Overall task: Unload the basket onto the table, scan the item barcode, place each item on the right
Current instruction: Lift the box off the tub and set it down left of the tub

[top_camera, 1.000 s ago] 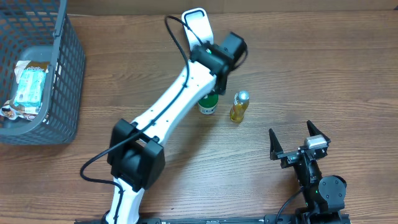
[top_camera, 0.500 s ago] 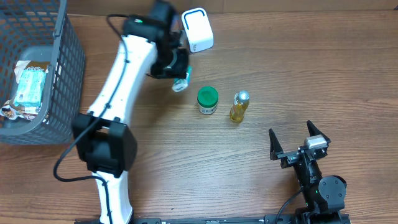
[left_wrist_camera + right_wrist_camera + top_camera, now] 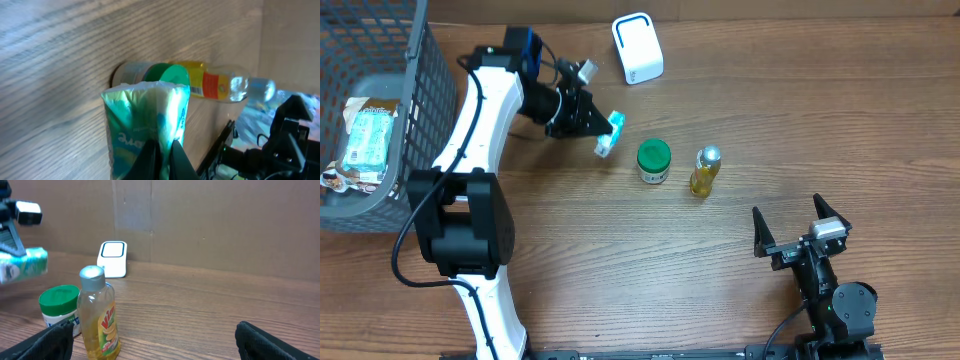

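Note:
A green-and-white packet [image 3: 608, 133] [image 3: 145, 120] hangs above the table, pinched at one end by my left gripper [image 3: 592, 123] [image 3: 162, 150], which is shut on it. It is held just left of the green-lidded jar [image 3: 653, 161]. The white barcode scanner [image 3: 638, 48] [image 3: 113, 258] stands at the back, up and to the right of the packet. The packet also shows at the left edge of the right wrist view [image 3: 22, 266]. My right gripper [image 3: 800, 228] [image 3: 155, 347] rests open near the front right, with nothing between its fingers.
A green-lidded jar [image 3: 59, 305] [image 3: 165, 75] and a yellow liquid bottle [image 3: 704, 170] [image 3: 98, 312] stand side by side mid-table. A grey mesh basket [image 3: 430, 110] at the far left holds wrapped packets [image 3: 370, 140].
My left arm has swung from over the jar back and to the left, carrying the packet with it. The right arm has not moved.

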`<state>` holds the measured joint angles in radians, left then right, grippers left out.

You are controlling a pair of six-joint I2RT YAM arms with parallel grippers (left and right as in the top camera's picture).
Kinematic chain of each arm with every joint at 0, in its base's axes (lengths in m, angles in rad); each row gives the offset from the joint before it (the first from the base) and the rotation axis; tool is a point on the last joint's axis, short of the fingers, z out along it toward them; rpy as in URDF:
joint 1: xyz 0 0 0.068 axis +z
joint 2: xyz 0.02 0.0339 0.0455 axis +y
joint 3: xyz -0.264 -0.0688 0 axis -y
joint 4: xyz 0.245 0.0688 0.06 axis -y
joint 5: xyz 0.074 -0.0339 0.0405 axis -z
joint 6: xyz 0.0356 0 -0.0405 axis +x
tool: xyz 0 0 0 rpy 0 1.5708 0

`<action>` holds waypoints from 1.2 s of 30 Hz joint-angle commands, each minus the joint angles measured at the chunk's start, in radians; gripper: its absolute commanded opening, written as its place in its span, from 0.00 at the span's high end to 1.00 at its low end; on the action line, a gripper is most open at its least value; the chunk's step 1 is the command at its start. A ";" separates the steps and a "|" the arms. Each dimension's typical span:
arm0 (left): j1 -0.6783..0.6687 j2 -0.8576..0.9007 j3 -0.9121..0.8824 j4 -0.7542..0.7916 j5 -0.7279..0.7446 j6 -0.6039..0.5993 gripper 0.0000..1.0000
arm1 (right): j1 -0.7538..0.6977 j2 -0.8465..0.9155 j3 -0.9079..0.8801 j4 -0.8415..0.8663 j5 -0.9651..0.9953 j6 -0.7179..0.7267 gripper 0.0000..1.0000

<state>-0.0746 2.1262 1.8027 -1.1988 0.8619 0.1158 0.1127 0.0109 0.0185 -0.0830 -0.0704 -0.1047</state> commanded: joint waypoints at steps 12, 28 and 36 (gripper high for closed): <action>0.008 0.003 -0.352 0.394 0.111 -0.062 0.96 | -0.003 -0.008 -0.010 0.003 0.005 -0.001 0.00; -0.002 0.003 -0.478 0.605 0.097 -0.393 0.96 | -0.003 -0.008 -0.010 0.003 0.005 -0.001 0.00; -0.033 0.003 -0.478 0.628 0.097 -0.439 0.95 | -0.003 -0.008 -0.010 0.003 0.005 -0.001 0.00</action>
<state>-0.0822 2.1277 1.3315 -0.5808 0.9470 -0.2867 0.1127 0.0109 0.0185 -0.0834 -0.0708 -0.1047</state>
